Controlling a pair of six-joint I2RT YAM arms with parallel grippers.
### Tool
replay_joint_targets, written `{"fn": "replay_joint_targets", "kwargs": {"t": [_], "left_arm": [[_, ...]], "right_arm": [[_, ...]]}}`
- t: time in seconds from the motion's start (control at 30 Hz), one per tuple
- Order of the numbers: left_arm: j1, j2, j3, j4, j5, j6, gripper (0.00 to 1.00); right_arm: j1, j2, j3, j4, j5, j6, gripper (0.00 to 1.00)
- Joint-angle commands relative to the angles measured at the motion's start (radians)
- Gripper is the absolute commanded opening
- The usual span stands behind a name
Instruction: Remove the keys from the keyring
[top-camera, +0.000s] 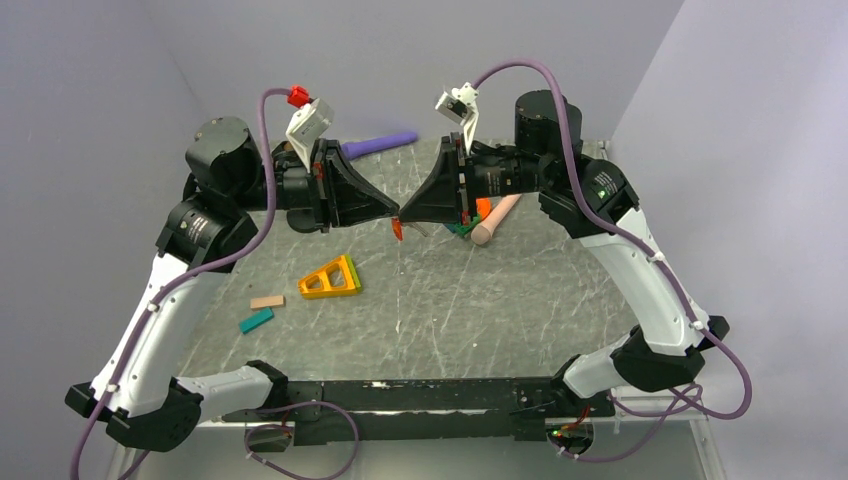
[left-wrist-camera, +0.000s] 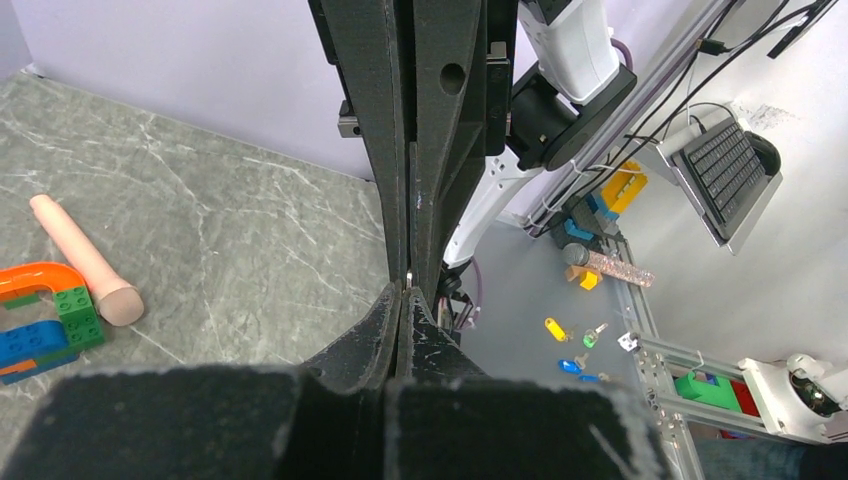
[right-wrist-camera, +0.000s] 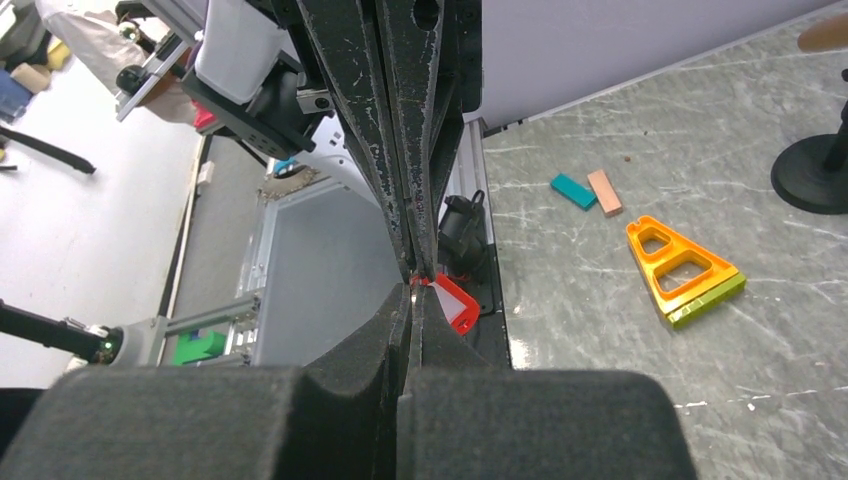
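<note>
My left gripper (top-camera: 392, 212) and right gripper (top-camera: 406, 212) meet tip to tip above the middle back of the table, both shut. The keys, a small red tag with a white face (right-wrist-camera: 453, 301), hang at the meeting point and show as a red bit under the tips in the top view (top-camera: 397, 230). In the right wrist view the tag's red end sits in the tips of the left gripper (right-wrist-camera: 412, 268). In the left wrist view a thin metal sliver, the keyring (left-wrist-camera: 409, 277), shows between the right gripper's tips. Most of the ring is hidden.
An orange-yellow triangle frame (top-camera: 331, 279), a tan block (top-camera: 267, 301) and a teal block (top-camera: 256, 320) lie at front left. A purple cylinder (top-camera: 380, 144) lies at the back. A pink cylinder (top-camera: 496, 220) and an orange loop with blue and green blocks (left-wrist-camera: 40, 315) lie under the right arm.
</note>
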Motion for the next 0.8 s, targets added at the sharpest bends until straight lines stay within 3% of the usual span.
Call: {"fn": "replay_joint_targets", "kwargs": {"t": [0.0,0.03,0.23,0.37,0.77], "left_arm": [[-0.007,-0.015,0.015,-0.012,-0.014,0.025,0.00],[-0.007,-0.018,0.013,-0.012,-0.022,0.024,0.00],[-0.008,-0.047,-0.021,0.049,-0.069,-0.020,0.00],[-0.006,-0.054,-0.024,0.068,-0.083,-0.036,0.00],[-0.007,-0.059,-0.014,0.069,-0.121,-0.035,0.00]], "right_arm": [[0.006,-0.029,0.004,0.098,0.012,0.028,0.00],[0.004,-0.030,0.003,0.102,0.015,0.030,0.00],[0.003,-0.040,-0.030,0.146,0.018,0.052,0.28],[0.004,-0.045,-0.041,0.166,0.021,0.062,0.39],[0.000,-0.063,-0.075,0.191,0.032,0.074,0.37]]}}
